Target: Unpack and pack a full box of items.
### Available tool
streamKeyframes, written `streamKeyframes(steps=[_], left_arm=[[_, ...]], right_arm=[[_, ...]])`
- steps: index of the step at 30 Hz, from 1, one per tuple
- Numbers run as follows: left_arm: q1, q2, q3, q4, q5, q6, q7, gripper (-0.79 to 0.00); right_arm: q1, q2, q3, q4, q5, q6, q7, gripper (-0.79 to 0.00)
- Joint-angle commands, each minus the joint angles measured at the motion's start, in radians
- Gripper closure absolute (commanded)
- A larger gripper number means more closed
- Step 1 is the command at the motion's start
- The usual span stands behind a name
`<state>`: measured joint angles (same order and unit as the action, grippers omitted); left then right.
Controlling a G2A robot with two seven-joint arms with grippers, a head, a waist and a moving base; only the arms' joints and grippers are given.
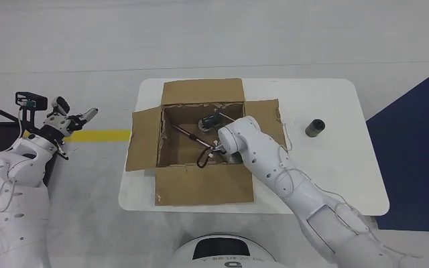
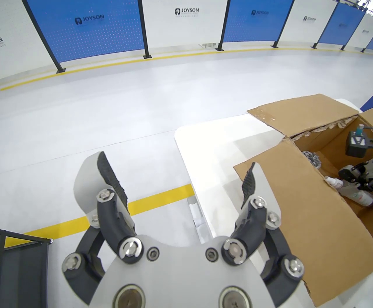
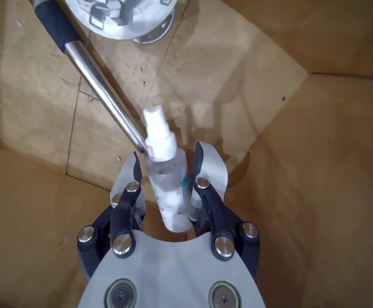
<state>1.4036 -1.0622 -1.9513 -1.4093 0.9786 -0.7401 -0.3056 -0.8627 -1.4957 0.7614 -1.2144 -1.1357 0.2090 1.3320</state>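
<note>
An open cardboard box (image 1: 201,184) stands on the white table (image 1: 322,181). My right gripper (image 3: 167,150) is deep inside the box, partly open around a clear spray bottle (image 3: 169,180) with a white nozzle, one finger on each side of its body. From above, the right gripper (image 1: 216,149) sits near the box's middle. The bottle (image 2: 354,195) also shows in the left wrist view, low in the box (image 2: 291,204). My left gripper (image 2: 177,163) hangs open and holds nothing, off the table's left side over the floor (image 1: 84,117).
Inside the box lie a chrome rod with a black grip (image 3: 99,84) and a round metal part (image 3: 122,17). A small black cylinder (image 1: 315,127) stands on the table right of the box. The box flaps are spread outward.
</note>
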Motion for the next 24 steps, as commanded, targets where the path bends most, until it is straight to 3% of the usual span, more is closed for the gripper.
streamKeyframes(steps=[1,5,8,9,14,20,24], left_arm=[[0.000,0.000,0.000,0.000,0.000,0.000,0.000,-0.785],[0.000,0.000,0.000,0.000,0.000,0.000,0.000,-0.785],[0.000,0.000,0.000,0.000,0.000,0.000,0.000,-0.785],[0.000,0.000,0.000,0.000,0.000,0.000,0.000,-0.785],[0.000,0.000,0.000,0.000,0.000,0.000,0.000,-0.785],[0.000,0.000,0.000,0.000,0.000,0.000,0.000,-0.785],[0.000,0.000,0.000,0.000,0.000,0.000,0.000,-0.785]], right_arm=[[0.016,-0.008,-0.008,0.035,0.011,-0.007,-0.017,-0.345],[0.040,-0.021,-0.017,0.091,0.022,-0.009,-0.040,-0.274],[0.052,-0.026,-0.017,0.105,0.024,-0.012,-0.054,-0.037],[0.052,-0.027,-0.014,0.092,0.029,-0.021,-0.066,0.000],[0.002,-0.003,0.053,-0.057,0.013,-0.039,-0.113,0.000],[-0.184,0.054,0.199,-0.403,-0.059,-0.079,-0.164,0.000],[-0.341,0.085,0.322,-0.627,-0.050,-0.156,-0.341,0.000]])
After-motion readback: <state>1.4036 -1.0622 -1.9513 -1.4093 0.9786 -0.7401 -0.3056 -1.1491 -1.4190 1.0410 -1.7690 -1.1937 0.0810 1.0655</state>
